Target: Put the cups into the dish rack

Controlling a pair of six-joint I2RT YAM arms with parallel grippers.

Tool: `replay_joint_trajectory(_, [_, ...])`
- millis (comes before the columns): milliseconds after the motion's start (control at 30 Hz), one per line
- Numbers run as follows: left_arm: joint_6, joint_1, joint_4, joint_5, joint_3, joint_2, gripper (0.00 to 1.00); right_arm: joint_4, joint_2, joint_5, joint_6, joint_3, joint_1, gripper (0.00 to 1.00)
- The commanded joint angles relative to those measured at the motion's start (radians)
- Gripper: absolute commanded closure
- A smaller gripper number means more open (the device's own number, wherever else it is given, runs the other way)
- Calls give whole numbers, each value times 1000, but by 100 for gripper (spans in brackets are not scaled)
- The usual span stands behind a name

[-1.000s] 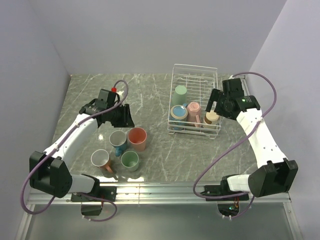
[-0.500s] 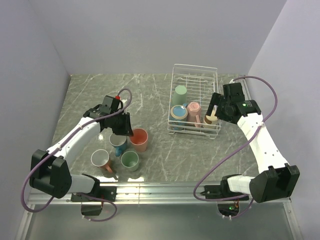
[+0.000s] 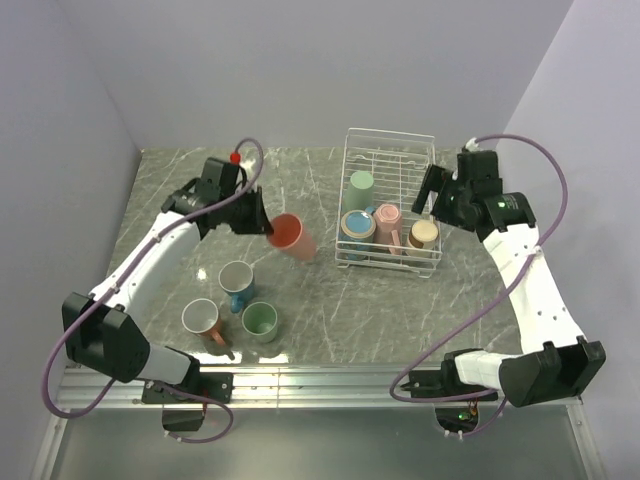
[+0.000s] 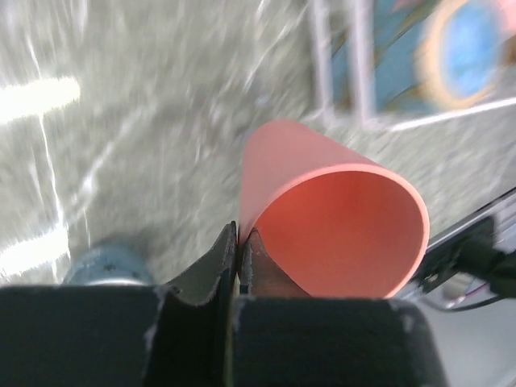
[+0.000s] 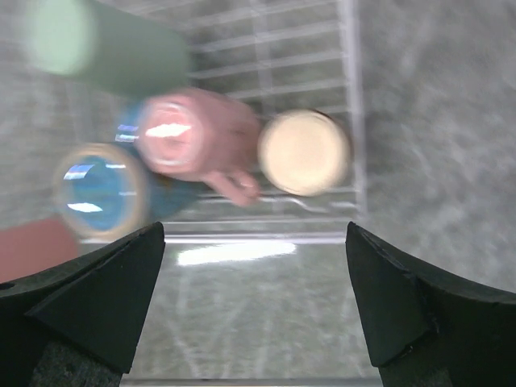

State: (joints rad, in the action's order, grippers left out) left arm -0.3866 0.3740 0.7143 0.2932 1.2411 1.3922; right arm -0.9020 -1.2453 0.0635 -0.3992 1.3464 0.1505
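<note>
My left gripper (image 3: 268, 228) is shut on the rim of a salmon cup (image 3: 290, 236) and holds it tilted above the table, left of the white wire dish rack (image 3: 389, 150). The cup is right of centre in the left wrist view (image 4: 330, 218). The rack holds a green cup (image 3: 361, 185), a blue cup (image 3: 356, 228), a pink cup (image 3: 388, 222) and a tan cup (image 3: 423, 234). A grey-blue cup (image 3: 236, 279), a metallic cup (image 3: 202, 320) and a green cup (image 3: 260, 321) stand on the table at front left. My right gripper (image 3: 432, 195) is open and empty above the rack's right side.
Grey marble table with white walls on the left, back and right. A metal rail (image 3: 320, 380) runs along the near edge by the arm bases. The rack's back half shows bare grid bars.
My left gripper has closed on the salmon cup, lifted it off the table and carried it back, away from the near edge. My right gripper has drawn up and back from the tan cup in the rack.
</note>
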Motion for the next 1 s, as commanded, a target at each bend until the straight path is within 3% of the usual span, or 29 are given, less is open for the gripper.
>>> replay_joint_trajectory(0, [-34, -13, -39, 33, 176, 8, 100, 118, 43, -204, -26, 108, -5, 0])
replay_joint_trajectory(167, [-124, -61, -96, 153, 313, 11, 100, 337, 3, -612, -206, 88, -11, 0])
replay_joint_trajectory(233, [-211, -81, -186, 260, 281, -15, 100, 576, -19, -831, -326, 31, -11, 0])
replay_joint_trajectory(267, [-251, -90, -314, 308, 258, -27, 100, 679, -25, -881, -487, -39, -11, 0])
replay_joint_trajectory(300, [-293, -104, -378, 399, 206, -45, 100, 894, -32, -945, -577, -77, -8, 0])
replay_joint_trajectory(333, [-383, -112, -453, 443, 180, -50, 100, 995, -51, -962, -730, -111, -5, 0])
replay_joint_trajectory(400, [-470, -127, -635, 547, 117, -52, 100, 1192, -80, -990, -831, -162, 4, 0])
replay_joint_trajectory(633, [-805, -129, -1071, 612, -40, -56, 100, 1310, -178, -999, -941, -122, 50, 0])
replay_joint_trajectory(800, [-899, -129, -1213, 595, -115, -55, 100, 1480, -192, -1007, -1049, -168, 70, 0])
replay_joint_trajectory(967, [-913, -135, -1230, 600, -100, -29, 100, 1597, -215, -1025, -1124, -178, 104, 0])
